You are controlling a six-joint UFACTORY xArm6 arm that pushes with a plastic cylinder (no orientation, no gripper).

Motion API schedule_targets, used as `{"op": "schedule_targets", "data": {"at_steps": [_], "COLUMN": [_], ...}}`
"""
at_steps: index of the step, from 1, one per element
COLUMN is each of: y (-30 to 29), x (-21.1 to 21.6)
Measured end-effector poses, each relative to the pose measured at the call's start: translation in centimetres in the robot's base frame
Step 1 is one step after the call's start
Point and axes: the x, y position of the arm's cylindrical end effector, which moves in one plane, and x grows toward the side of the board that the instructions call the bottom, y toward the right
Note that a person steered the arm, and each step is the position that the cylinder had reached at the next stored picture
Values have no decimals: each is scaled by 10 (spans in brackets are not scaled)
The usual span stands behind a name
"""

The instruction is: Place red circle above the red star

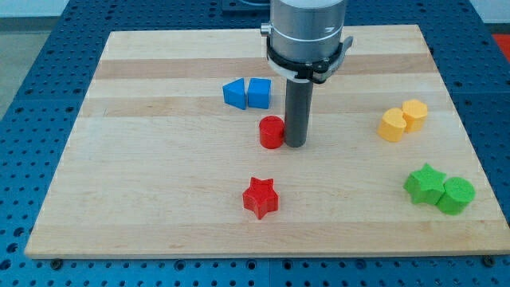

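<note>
While my tip (295, 145) rests on the wooden board (159, 199), the red circle (272, 132) stands touching its left side in the view.
My tip is a bare rod with no jaws; it holds nothing. The red star (260, 197) lies below and slightly left of my tip, apart from the circle. Two blue blocks (246, 93) sit above-left; yellow blocks (402, 119) right; green blocks (439, 189) lower right.
</note>
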Motion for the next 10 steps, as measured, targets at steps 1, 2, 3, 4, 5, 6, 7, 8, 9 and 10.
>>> {"op": "schedule_targets", "data": {"at_steps": [1,2,3,4,5,6,7,8,9,10], "y": [13,12,-8,-18,-18,-18,-18,-25,-35,-36], "x": [-26,-53,-53,-49,-40,-12,-3,-37,-37,-2]}}
